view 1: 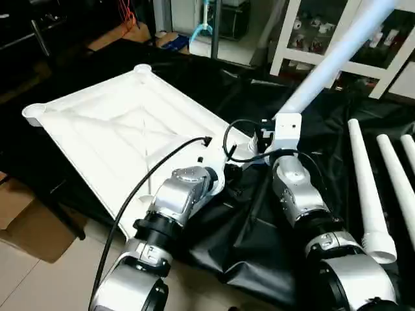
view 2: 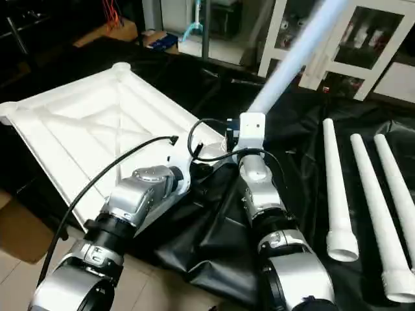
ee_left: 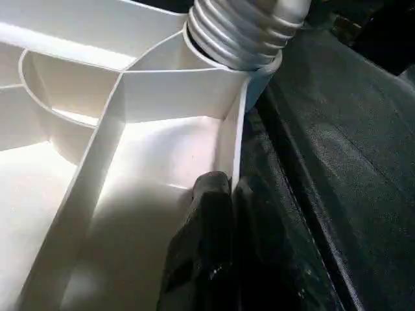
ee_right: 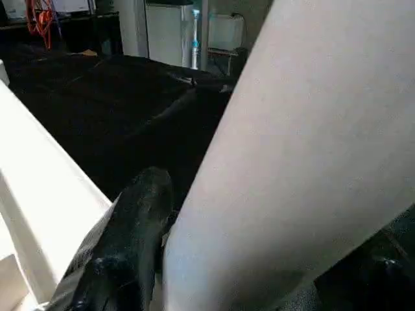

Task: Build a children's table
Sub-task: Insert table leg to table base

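The white table top (view 1: pixel 117 129) lies upside down on a black cloth, ribs up, with round sockets at its corners. One white leg (view 1: pixel 337 52) rises slanted from the corner socket nearest my arms, and its threaded end (ee_left: pixel 240 32) sits in that socket. My left gripper (ee_left: pixel 224 184) is shut on the thin rim wall of the table top, just beside that socket. My right gripper (view 1: pixel 280 126) is around the lower part of the leg (ee_right: pixel 292 162), just above the socket.
Three spare legs (view 2: pixel 337 188) lie side by side on the black cloth (view 1: pixel 246 240) to the right. A white glass-door cabinet (view 2: pixel 363 39) stands behind. A cardboard box (view 1: pixel 26 220) sits on the floor at the left, below the table top's edge.
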Robot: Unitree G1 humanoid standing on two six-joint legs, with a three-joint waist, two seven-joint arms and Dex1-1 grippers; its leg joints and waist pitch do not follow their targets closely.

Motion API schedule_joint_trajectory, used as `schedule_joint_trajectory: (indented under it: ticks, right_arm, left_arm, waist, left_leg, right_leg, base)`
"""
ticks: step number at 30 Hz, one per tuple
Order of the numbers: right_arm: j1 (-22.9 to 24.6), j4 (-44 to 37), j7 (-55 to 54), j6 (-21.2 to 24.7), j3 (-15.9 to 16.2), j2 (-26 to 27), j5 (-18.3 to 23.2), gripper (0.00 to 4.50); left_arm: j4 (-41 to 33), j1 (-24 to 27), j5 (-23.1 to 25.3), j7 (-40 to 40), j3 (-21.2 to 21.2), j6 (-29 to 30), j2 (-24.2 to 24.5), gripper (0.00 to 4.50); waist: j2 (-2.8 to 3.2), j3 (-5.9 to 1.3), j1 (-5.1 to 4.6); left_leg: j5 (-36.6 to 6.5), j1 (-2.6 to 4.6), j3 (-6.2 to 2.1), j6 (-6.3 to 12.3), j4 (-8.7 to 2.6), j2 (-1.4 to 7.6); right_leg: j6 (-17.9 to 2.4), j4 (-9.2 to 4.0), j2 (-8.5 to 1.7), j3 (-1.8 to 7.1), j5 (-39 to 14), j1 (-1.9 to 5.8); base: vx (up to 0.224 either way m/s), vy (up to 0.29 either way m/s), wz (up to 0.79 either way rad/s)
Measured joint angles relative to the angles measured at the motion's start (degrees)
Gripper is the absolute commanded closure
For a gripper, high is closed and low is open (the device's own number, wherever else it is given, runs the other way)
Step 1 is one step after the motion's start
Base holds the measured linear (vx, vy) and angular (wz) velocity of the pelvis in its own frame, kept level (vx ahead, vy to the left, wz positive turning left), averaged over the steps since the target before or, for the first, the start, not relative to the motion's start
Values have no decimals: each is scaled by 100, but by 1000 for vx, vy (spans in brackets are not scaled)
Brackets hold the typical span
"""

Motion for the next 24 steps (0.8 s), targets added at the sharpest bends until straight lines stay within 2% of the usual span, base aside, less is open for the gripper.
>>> schedule_joint_trajectory:
  ticks: [1, 4, 10, 11, 13, 17, 24]
  right_arm:
    - [0, 0, 0, 0, 0, 0, 0, 137]
    - [95, -169, 126, 4, 60, -104, -62, 116]
    - [145, -234, 290, -54, 63, -156, -169, 116]
    - [145, -230, 326, -58, 62, -158, -169, 132]
    - [145, -230, 390, -67, 61, -154, -165, 132]
    - [158, -260, 500, -65, 64, -127, -165, 177]
    - [241, -403, 759, -33, 62, -111, -127, 212]
  left_arm:
    - [0, 0, 0, 0, 0, 0, 0, 450]
    - [0, -1, -26, -36, 0, 0, 20, 450]
    - [-11, -2, -51, -63, -1, 0, 78, 450]
    - [-11, -2, -51, -65, -1, 0, 86, 450]
    - [-11, -1, -59, -67, -1, 0, 104, 450]
    - [-11, -1, -67, -98, -4, 0, 132, 450]
    - [-37, 17, -79, -238, -115, -14, 248, 450]
  waist:
    - [0, 0, 0]
    - [1, 0, -2]
    - [3, 2, -10]
    - [3, 2, -11]
    - [3, 2, -13]
    - [4, 2, -14]
    - [3, 2, 1]
  left_leg:
    - [0, -2, 0, 0, 4, 0]
    - [0, -8, -1, 0, 11, -1]
    - [-1, -7, -5, 2, 10, 3]
    - [0, -7, -5, 2, 11, 6]
    - [2, -6, -7, 5, 11, 9]
    - [5, -5, -11, 11, 12, 10]
    - [5, -7, -12, 11, 26, 10]
  right_leg:
    - [0, 1, 0, 0, 0, -1]
    - [0, 0, -1, 1, 0, -2]
    - [-3, 23, 4, -2, -3, -13]
    - [-3, 27, 7, -2, -4, -13]
    - [-3, 35, 11, -4, -5, -15]
    - [-4, 43, 11, -6, -5, -16]
    - [-4, 51, 10, -6, -5, -16]
  base:
    - [0, 0, 0]
    - [0, 0, 0]
    - [0, 0, 0]
    - [0, 0, 0]
    - [0, 0, 0]
    - [0, 0, 0]
    - [0, 0, 0]
